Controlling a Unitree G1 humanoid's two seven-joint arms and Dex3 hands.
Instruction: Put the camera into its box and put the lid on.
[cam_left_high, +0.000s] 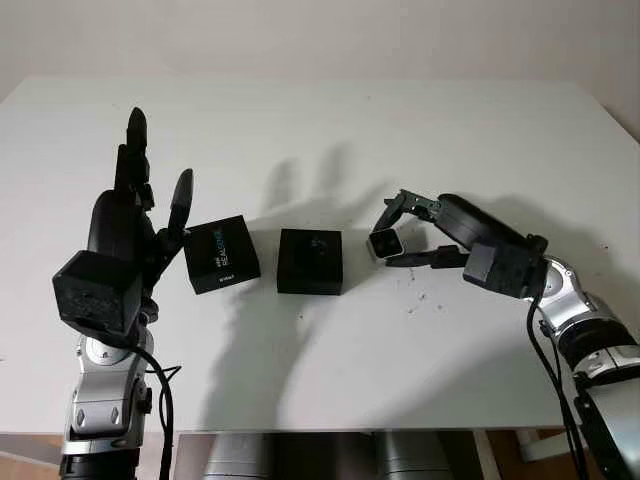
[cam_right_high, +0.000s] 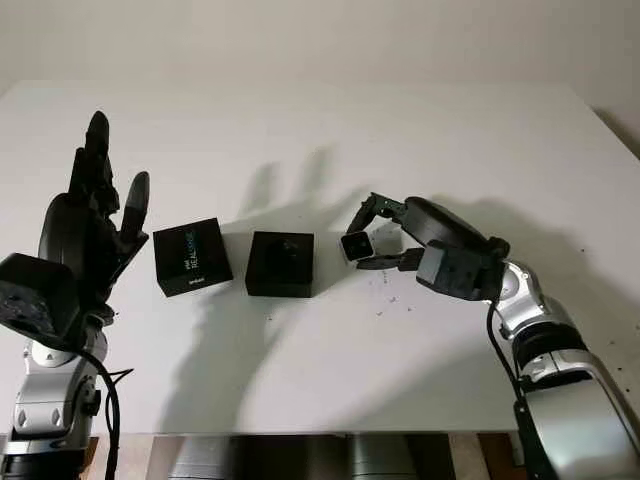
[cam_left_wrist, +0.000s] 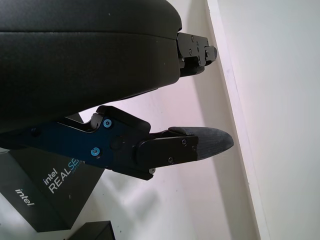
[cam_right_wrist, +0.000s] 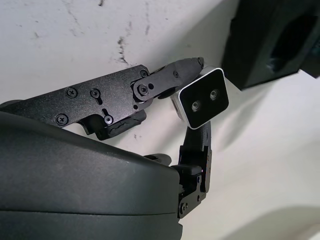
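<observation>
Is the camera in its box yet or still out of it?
Out. The right hand holds the camera just off the box on its right; the lid lies apart on the left, near the open left hand.

My desk (cam_left_high: 330, 130) is white, with a few small dark specks just beside my right robot hand (cam_left_high: 400, 232). Two black things lie directly on it, between my two robot hands. The open box (cam_left_high: 310, 261) sits flat just beside my right robot hand, on its inner side. The lid (cam_left_high: 221, 253), printed with Intel RealSense lettering, lies near the box and close to the fingers of my raised left robot hand (cam_left_high: 130, 215).
</observation>
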